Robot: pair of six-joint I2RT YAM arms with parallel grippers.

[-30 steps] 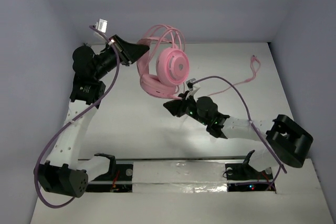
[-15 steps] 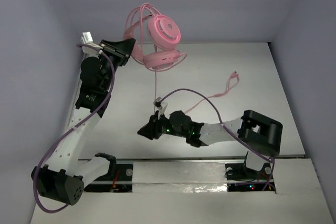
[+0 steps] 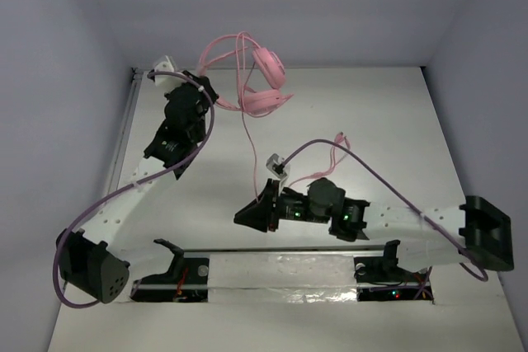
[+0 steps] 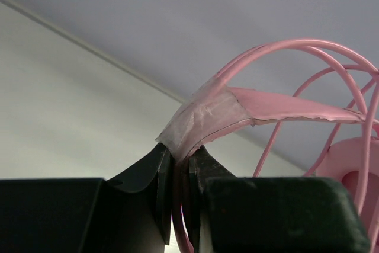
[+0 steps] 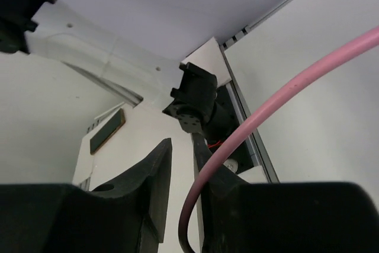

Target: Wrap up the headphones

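Observation:
The pink headphones hang in the air at the back of the table, held by the headband. My left gripper is shut on the headband's taped part. The thin pink cord drops from the earcups towards my right gripper, which sits low near the front rail. In the right wrist view the cord runs through the gap between the fingers of the right gripper, lying against the right finger. The jaws stand apart, wider than the cord. The cord's free end lies on the table.
Thick purple robot cables loop along the left arm and over the right arm. The front rail with both arm bases runs along the near edge. Walls close in at the back and on the left.
The left arm has swung the headphones lower and slightly to the left. The right gripper has shifted slightly left and nearer the rail with its arm stretching out. The cord's free end has dragged left.

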